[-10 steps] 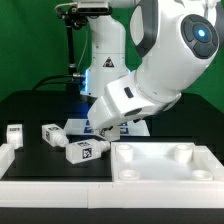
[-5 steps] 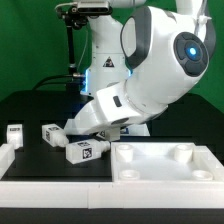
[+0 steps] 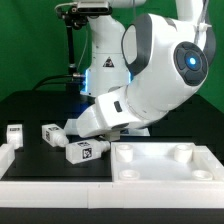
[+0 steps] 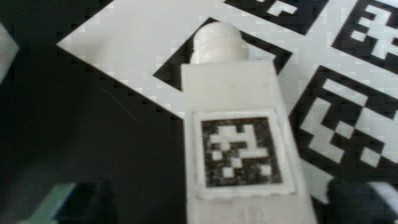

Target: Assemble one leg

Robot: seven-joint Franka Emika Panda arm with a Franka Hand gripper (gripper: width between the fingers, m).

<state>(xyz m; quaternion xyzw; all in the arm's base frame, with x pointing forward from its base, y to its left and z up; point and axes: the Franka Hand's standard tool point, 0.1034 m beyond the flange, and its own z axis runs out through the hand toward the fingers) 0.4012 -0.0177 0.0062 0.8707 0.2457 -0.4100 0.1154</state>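
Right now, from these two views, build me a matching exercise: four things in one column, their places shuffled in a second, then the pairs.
Things:
1. leftmost leg
2. tagged front leg
3. square panel
4. leg in the wrist view

Places:
A. over the marker board
B. at the exterior view's right, in front
C. farthest to the exterior view's left
D. just to the left of the square panel in the exterior view

Pairs: 1-C, 2-D, 3-B, 4-A.

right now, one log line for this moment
gripper: open, straddling leg | leg: on marker board, not gripped | panel: no leg fitted
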